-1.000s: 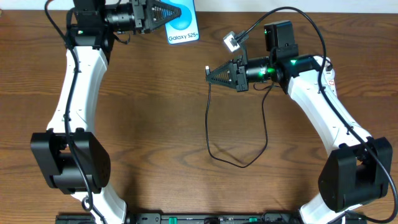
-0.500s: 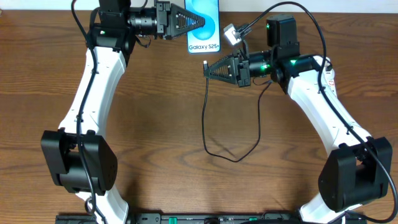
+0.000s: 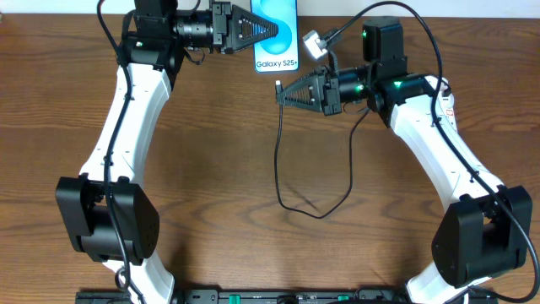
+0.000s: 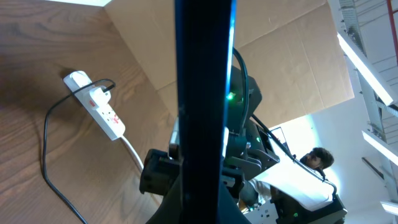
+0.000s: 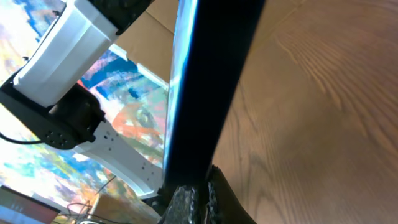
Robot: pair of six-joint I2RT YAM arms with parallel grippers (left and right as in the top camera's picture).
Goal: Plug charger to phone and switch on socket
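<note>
We see the job is about half way. The left gripper has its jaws pressed on the small flat phone with the bright blue screen and holds it up off the brown wooden table. The right gripper sits just under the phone, and its jaws pinch the tip end of the long thin black charger cable. The tip is very near the bottom edge of the phone, but we think it is not in yet. So the plug has to go into the phone, and then the switch has to be pressed. The rest of the cable hangs down from the phone end, makes a loose loop on the table, and goes back up under the right arm. The long white plastic socket strip with red marks lies on the table well apart from the phone, past the right arm, and a black cable already goes into one end of it. We cannot tell if its switch is on. A thick white cord runs from the strip. Behind the phone we see a brown cardboard wall and a person. Nothing sits between the tip and the phone, but both hands are full, so one must let go to reach the switch.
</note>
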